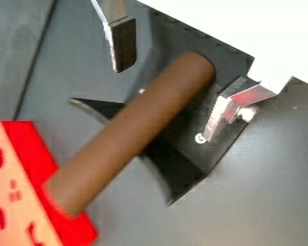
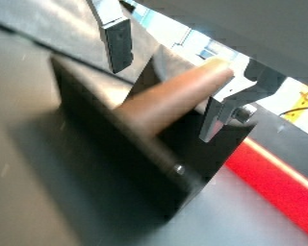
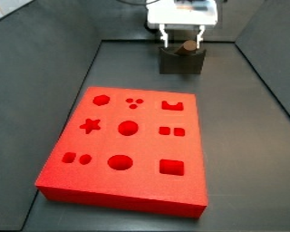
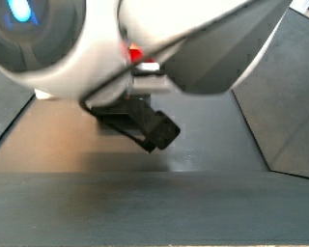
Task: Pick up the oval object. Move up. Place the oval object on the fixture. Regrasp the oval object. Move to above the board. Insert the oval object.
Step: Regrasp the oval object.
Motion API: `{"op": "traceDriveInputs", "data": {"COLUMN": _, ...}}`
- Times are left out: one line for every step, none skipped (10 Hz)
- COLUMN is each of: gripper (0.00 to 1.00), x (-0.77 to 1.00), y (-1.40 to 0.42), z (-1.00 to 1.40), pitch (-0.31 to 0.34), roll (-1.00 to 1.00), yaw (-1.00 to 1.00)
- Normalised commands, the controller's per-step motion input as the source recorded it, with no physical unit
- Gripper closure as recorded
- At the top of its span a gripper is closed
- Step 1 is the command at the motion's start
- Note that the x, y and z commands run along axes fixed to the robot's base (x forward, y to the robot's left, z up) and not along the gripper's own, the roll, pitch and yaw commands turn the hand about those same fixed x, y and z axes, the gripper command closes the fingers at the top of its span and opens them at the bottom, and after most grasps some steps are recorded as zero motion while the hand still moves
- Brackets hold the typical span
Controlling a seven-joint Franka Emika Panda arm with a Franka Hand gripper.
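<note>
My gripper (image 1: 169,82) hangs open over the fixture (image 1: 183,168) at the far end of the dark floor, its fingers (image 2: 116,43) flanking the oval object (image 1: 131,130) without touching it. The brown peg lies in the fixture's notch. In a side view, the red board (image 3: 130,145) sits nearer, apart from the fixture (image 3: 181,62).

No readable text, labels, brands or numbers in any view. End effector (image 1: 169,86) above fixture (image 1: 183,168) at upper frame in side view: no markings legible. Board (image 3: 130,145): shaped holes only.
</note>
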Motion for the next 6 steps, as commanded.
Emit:
{"op": "traceDriveInputs", "data": {"gripper": 0.0, "x": -0.04, "y": 0.0, "z": 1.0, "pitch": -0.013, "roll": 0.04, "yaw": 0.03}}
{"op": "traceDriveInputs", "data": {"gripper": 0.0, "x": -0.04, "y": 0.0, "z": 1.0, "pitch": 0.002, "roll": 0.05, "yaw": 0.03}}
{"op": "traceDriveInputs", "data": {"gripper": 0.0, "x": -0.04, "y": 0.0, "z": 0.94, "pitch": 0.013, "roll": 0.04, "yaw": 0.03}}
{"op": "traceDriveInputs", "data": {"gripper": 0.0, "x": -0.03, "y": 0.01, "z": 0.64, "pitch": 0.044, "roll": 0.04, "yaw": 0.03}}
{"op": "traceDriveInputs", "data": {"gripper": 0.0, "x": -0.03, "y": 0.01, "z": 0.45, "pitch": 0.062, "roll": 0.03, "yaw": 0.02}}
{"op": "traceDriveInputs", "data": {"gripper": 0.0, "x": -0.03, "y": 0.01, "z": 0.27, "pitch": 0.077, "roll": 0.03, "yaw": 0.01}}
